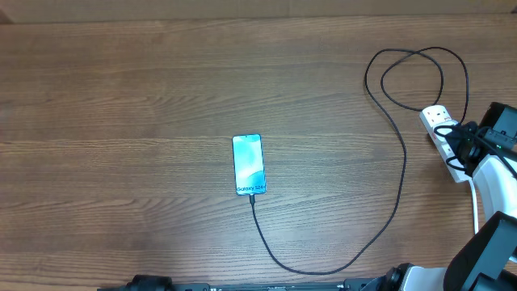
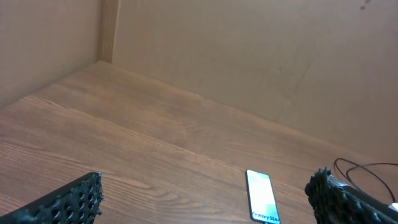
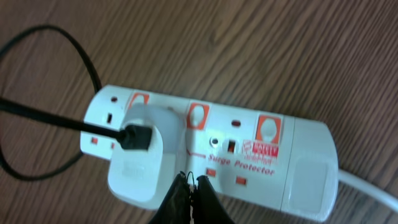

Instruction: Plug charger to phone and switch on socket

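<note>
The phone (image 1: 249, 165) lies mid-table with its light-blue screen lit; it also shows in the left wrist view (image 2: 262, 196). The black charger cable (image 1: 397, 186) runs from the phone's near end in a long loop to the white socket strip (image 1: 440, 129) at the right edge. In the right wrist view the cable (image 3: 43, 118) enters a white adapter (image 3: 134, 158) seated in the strip (image 3: 249, 149), which has red switches. My right gripper (image 3: 192, 178) is shut, its tips at the strip's near edge beside the adapter. My left gripper (image 2: 205, 196) is open and empty above the table.
The strip's white cord (image 3: 367, 190) leaves at the lower right. A cardboard wall (image 2: 249, 56) stands behind the wooden table (image 1: 121, 121). My right arm (image 1: 493, 162) covers part of the strip from overhead.
</note>
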